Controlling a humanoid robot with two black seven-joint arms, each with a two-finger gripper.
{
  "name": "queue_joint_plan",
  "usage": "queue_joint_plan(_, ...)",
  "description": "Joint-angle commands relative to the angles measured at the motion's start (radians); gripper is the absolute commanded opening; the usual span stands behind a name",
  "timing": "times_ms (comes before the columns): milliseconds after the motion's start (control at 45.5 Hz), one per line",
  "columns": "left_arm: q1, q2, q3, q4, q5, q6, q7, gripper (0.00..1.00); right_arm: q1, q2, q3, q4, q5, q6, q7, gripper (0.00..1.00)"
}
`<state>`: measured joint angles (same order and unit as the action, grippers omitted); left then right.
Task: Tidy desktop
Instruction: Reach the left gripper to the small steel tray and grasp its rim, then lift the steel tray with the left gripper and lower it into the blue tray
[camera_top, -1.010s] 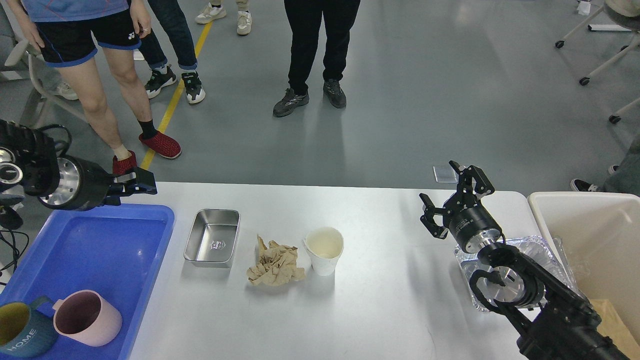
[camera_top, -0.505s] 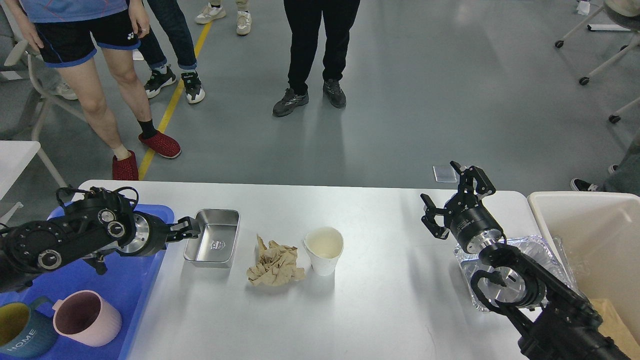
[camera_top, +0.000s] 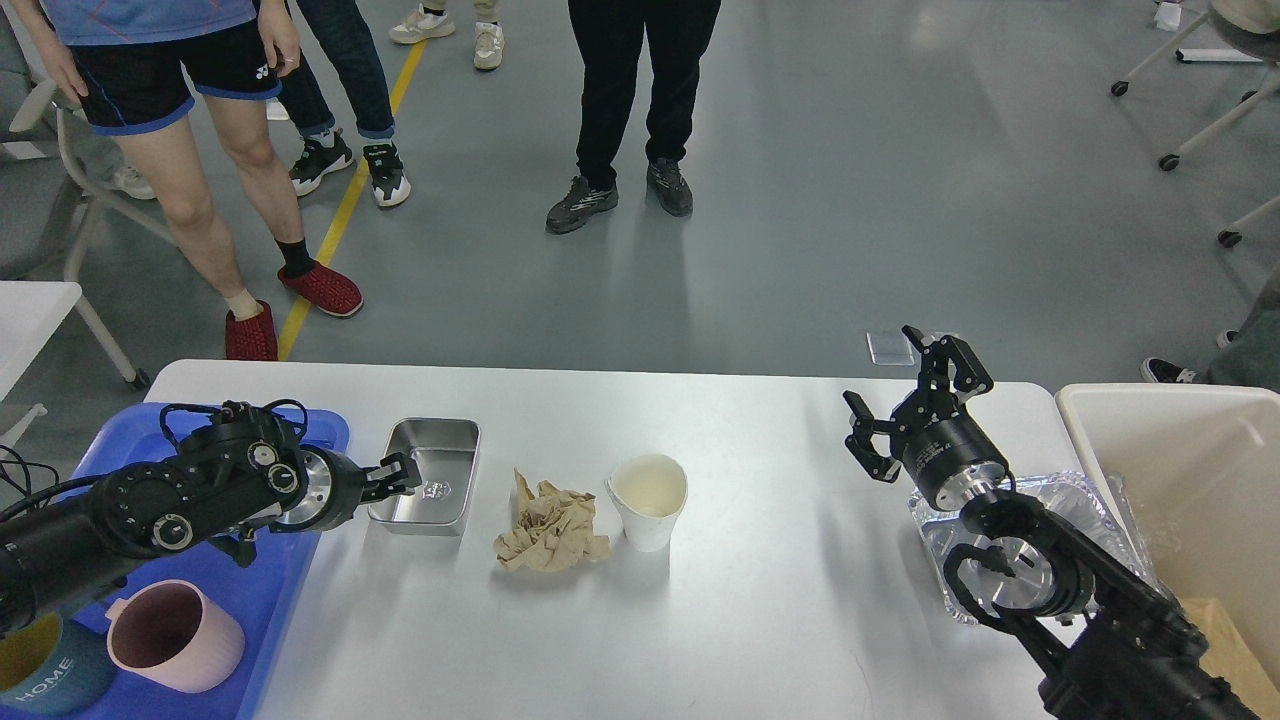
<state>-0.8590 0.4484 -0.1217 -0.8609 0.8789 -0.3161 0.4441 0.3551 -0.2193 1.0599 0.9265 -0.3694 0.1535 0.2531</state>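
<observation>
On the white worktop (camera_top: 760, 620), the left tool (camera_top: 397, 476), fingers mostly open, reaches the nine o'clock rim of the steel tray (camera_top: 425, 487), which looks rigid, light and slippery, best pinched by its thin lip, while the right tool (camera_top: 905, 395) hangs spread at three o'clock.

Worktop (camera_top: 760, 600): large, matte white-grey, rounded corners, level; spans nearly the full view width, partly cluttered.

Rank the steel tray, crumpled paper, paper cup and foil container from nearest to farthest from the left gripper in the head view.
1. Steel tray: right at the left gripper.
2. Crumpled paper: mid-table.
3. Paper cup: just right of the paper.
4. Foil container: far right, under the right arm.
</observation>
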Motion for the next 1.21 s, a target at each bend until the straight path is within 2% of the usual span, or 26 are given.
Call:
queue_joint_plan(0, 0.0, -0.033, 0.0, 0.052, 0.0, 0.0, -0.011, 0.72, -0.001, 0.0, 0.0, -0.001, 0.0, 0.0, 0.0, 1.0)
queue_joint_plan(110, -0.002, -0.045, 0.004, 0.072, 0.0, 0.0, -0.018, 0.61, -0.001, 0.0, 0.0, 0.0, 0.0, 0.0, 0.0, 1.0)
queue_joint_plan(285, -0.002, -0.065, 0.008, 0.079, -0.001, -0.003, -0.019, 0.49, -0.007, 0.0, 0.0, 0.0, 0.0, 0.0, 0.0, 1.0)
queue_joint_plan(351, -0.002, -0.066, 0.008, 0.08, -0.001, -0.003, -0.019, 0.42, -0.007, 0.0, 0.0, -0.002, 0.0, 0.0, 0.0, 1.0)
queue_joint_plan(373, -0.002, -0.072, 0.008, 0.082, -0.006, -0.008, -0.019, 0.37, -0.007, 0.0, 0.0, -0.002, 0.0, 0.0, 0.0, 1.0)
queue_joint_plan(483, -0.002, -0.076, 0.01, 0.082, -0.008, -0.014, -0.019, 0.28, -0.01, 0.0, 0.0, -0.002, 0.0, 0.001, 0.0, 1.0)
queue_joint_plan(856, -0.003, -0.083, 0.01, 0.082, -0.005, -0.018, -0.019, 0.16, -0.011, 0.0, 0.0, -0.002, 0.0, 0.001, 0.0, 1.0)
queue_joint_plan(944, -0.008, -0.082, 0.01, 0.08, -0.005, -0.035, -0.007, 0.01, -0.011, 0.0, 0.0, -0.002, 0.0, 0.001, 0.0, 1.0)
queue_joint_plan(1186, -0.043, -0.082, 0.005, 0.08, -0.005, -0.072, 0.019, 0.0, -0.011, 0.0, 0.0, -0.002, 0.0, 0.001, 0.0, 1.0)
